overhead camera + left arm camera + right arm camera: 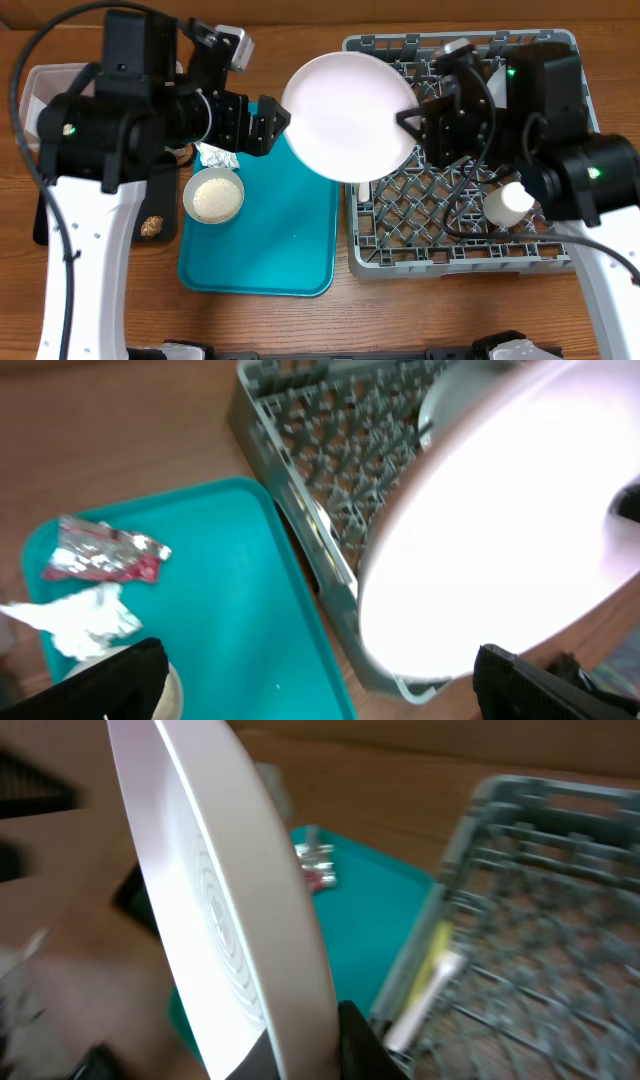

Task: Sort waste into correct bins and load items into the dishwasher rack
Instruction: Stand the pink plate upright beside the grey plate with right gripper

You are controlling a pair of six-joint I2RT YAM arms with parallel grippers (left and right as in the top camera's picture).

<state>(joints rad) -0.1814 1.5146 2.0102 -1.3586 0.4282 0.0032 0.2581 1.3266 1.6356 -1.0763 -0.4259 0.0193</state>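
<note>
Right end effector (408, 122) is pinched shut on the right rim of the white plate (348, 115). It's holding the plate up in the air over the gap between the teal tray (270, 240) and the left wall of the dishwasher rack (460, 268). Left end effector (272, 122) has its jaws spread wide right by the plate's left edge, gripping nothing. I can't tell if it's actually touching.

What worries me:
- It's a one-sided pinch on a smooth rim, so the plate could swing or slip out. It would land on the rack wall, or on the tray near the bowl (188, 185) of rice (213, 197).
- The left end effector is so close that any twitch could knock the plate loose.
- On the way down, the plate could clip the rack wall or the pegs, or bump the cup (512, 203) over on the rack's right side.

Counts from what I can see:
- plates: 2
- bowls: 1
- cups: 1
- pale yellow spoon (441, 948): 1, in the rack by its left wall; the white thing beside it may be the fork, too blurry to call
- napkin (85, 620): 1, on the tray
- red wrapper (100, 555): 1, on the tray
- brown scrap (152, 228): 1, in the black tray (42, 228)
- clear tub (40, 85): 1, far left on the desk (300, 320)
</note>
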